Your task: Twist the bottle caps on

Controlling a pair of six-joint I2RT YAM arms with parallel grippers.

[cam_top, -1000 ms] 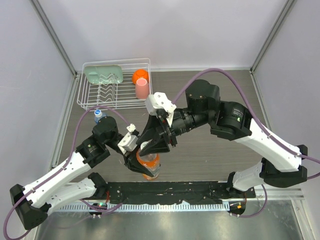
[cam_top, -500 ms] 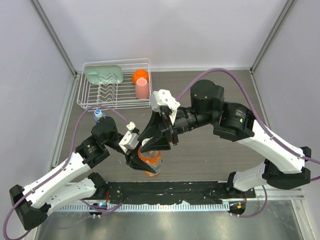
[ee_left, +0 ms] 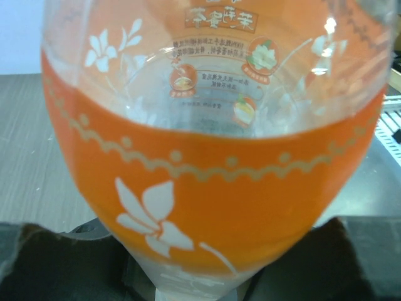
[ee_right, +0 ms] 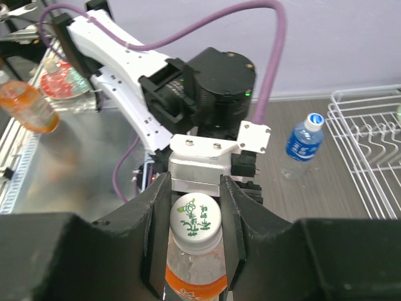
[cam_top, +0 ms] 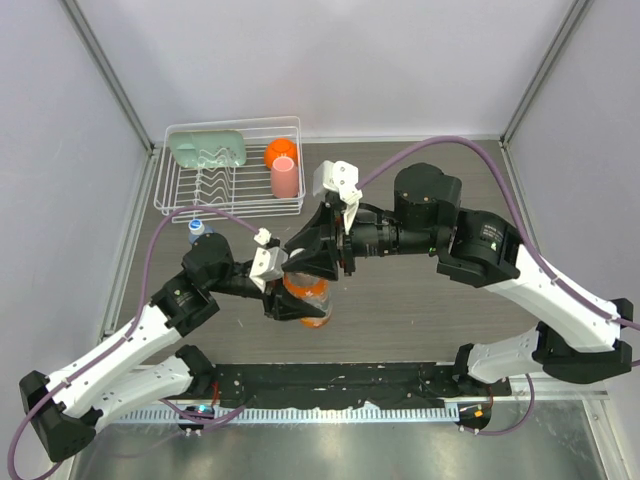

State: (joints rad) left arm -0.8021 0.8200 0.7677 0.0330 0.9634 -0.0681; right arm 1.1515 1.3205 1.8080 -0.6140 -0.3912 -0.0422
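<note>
Posting from the remote station, since this is the fiddly bit. The left gripper [cam_top: 283, 303] is clamped around the belly of the orange bottle [ee_left: 213, 207], which looks lifted off the table [cam_top: 430, 320] between the two arms. The right gripper [ee_right: 195, 207] is pinched on the white cap [ee_right: 195, 224], one finger on each side, with the cap sitting on the neck.

My worries:
- **Cross-threading:** the bottle is tilted, and I can't see the threads from any view. If the cap isn't square to the neck, it'll bite crooked.
- **Bottle spinning with the cap:** that wall is thin, clear and glossy, so the left grip may not have much friction against a twist.
- **Squeezing harder to fix that:** soft plastic could dent.
- **Fingers slipping:** the cap is tiny, round and smooth-looking.

As for the materials, the bottle is rounded, with a shiny orange label printed with white flowers and a dotted wavy line. The cap is flat-topped with a green print. The right fingers are matte black.

The blue-label bottle [ee_right: 301, 141] stands on the table beside the wire dish rack [cam_top: 230, 190] with the bluish cap [ee_right: 311, 119] on top. I can't tell whether it's tight.
</note>
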